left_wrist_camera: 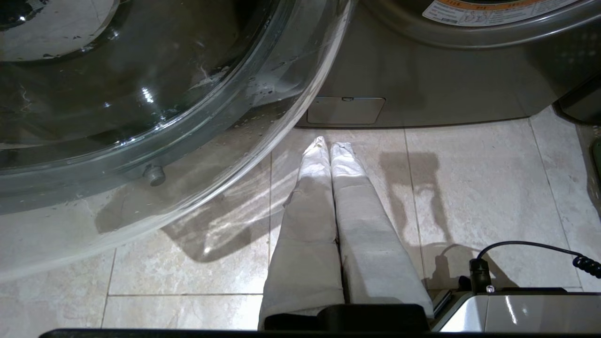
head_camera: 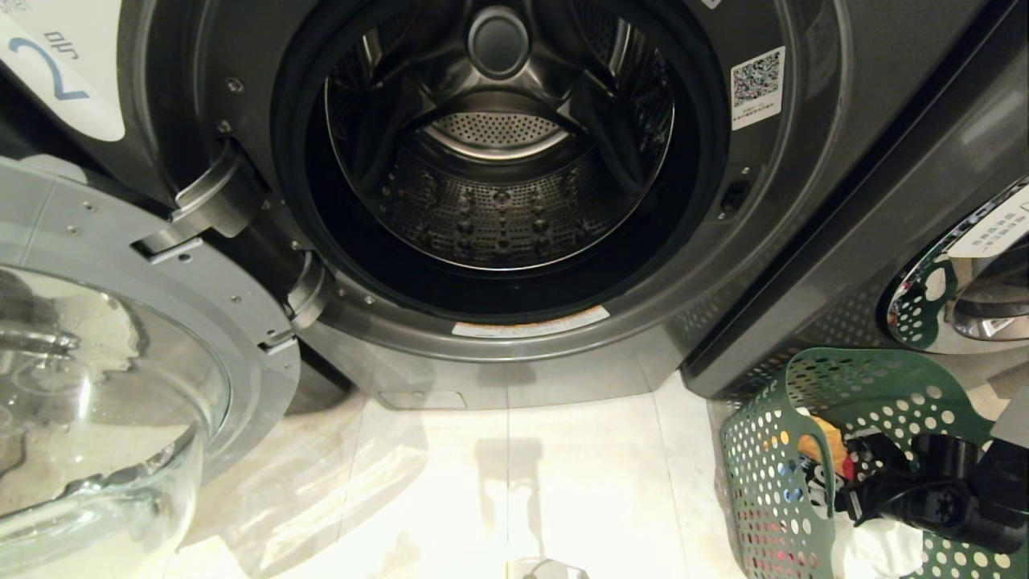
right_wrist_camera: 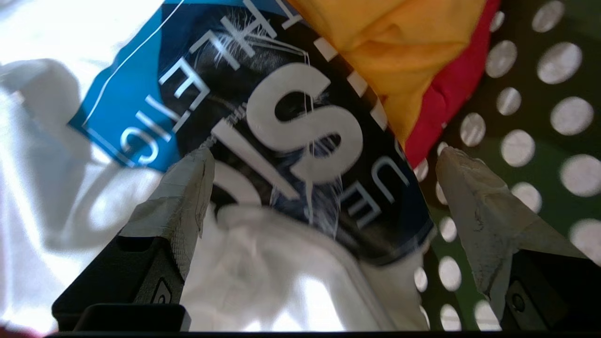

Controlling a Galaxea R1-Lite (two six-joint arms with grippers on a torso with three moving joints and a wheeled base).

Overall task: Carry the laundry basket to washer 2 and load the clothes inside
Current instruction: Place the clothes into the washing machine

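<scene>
Reaching into the laundry basket at the lower right of the head view, my right gripper has its two taped fingers spread wide apart, with nothing between them. Just beyond the tips lie the clothes: a white garment with blue-black printed lettering, and beside it a yellow-orange one over a pink-red one toward the upper right of the right wrist view. The basket's green holed wall fills the right edge there. My left gripper hangs over the tiled floor with its fingers pressed together, empty, in the middle of the left wrist view. Washer 2 fills the upper centre of the head view, its drum bare, its glass door swung open at lower left.
</scene>
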